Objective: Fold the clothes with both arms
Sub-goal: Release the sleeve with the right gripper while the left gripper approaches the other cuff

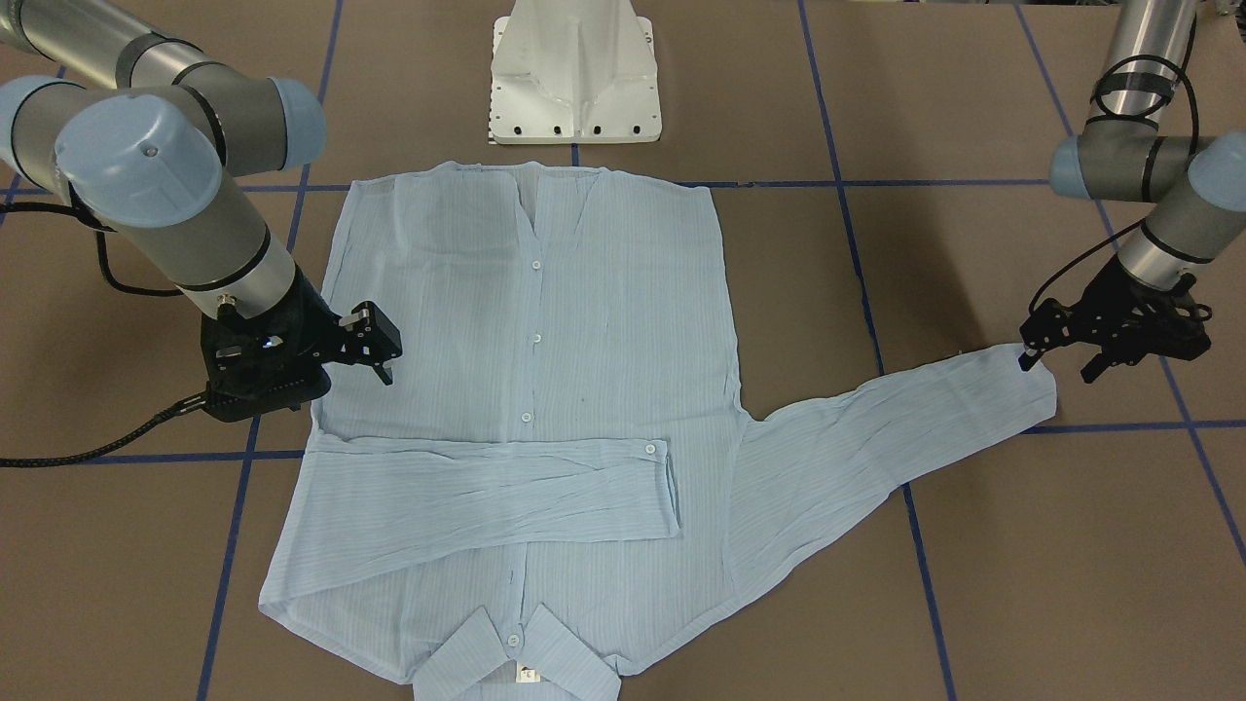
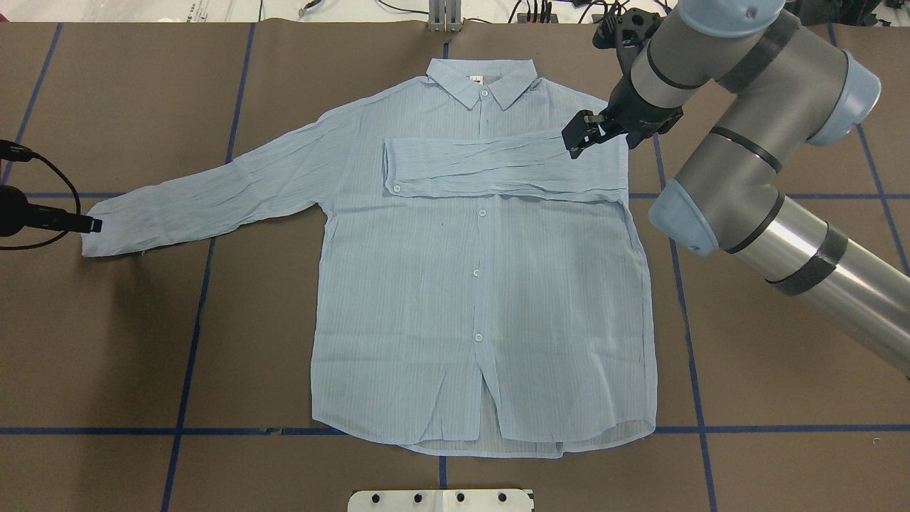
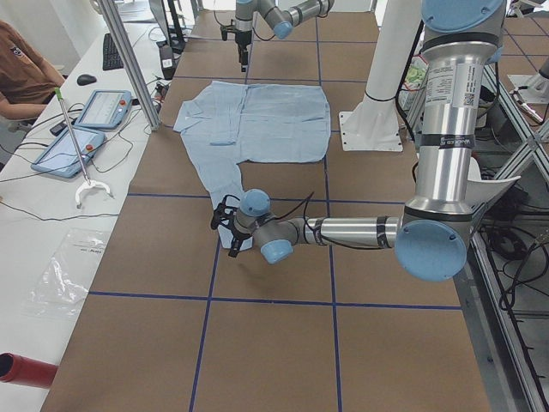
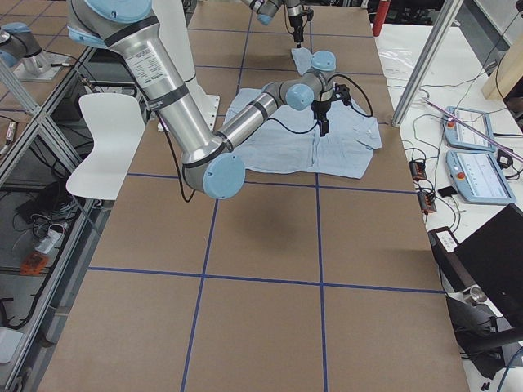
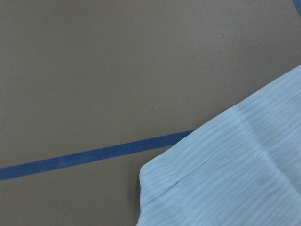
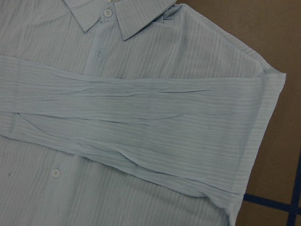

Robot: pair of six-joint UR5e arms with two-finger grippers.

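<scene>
The pale blue striped shirt [image 1: 526, 321] lies flat and buttoned on the brown table, its collar [image 2: 482, 80] on the side away from the robot's base. One sleeve [image 2: 498, 167] is folded across the chest, and fills the right wrist view [image 6: 141, 122]. The other sleeve [image 2: 213, 192] stretches out to the robot's left. My left gripper [image 1: 1058, 365] is open and low at that sleeve's cuff [image 1: 1022, 389], one fingertip touching the cuff's corner. The cuff corner shows in the left wrist view [image 5: 225, 179]. My right gripper [image 2: 579, 139] is open and empty above the shirt's shoulder by the sleeve fold.
The white pedestal base [image 1: 574, 73] stands near the shirt's hem. Blue tape lines [image 2: 192, 334] grid the table. In the exterior left view a side bench holds tablets [image 3: 86, 129] behind a metal post [image 3: 129, 60], with a person [image 3: 21, 73] seated there.
</scene>
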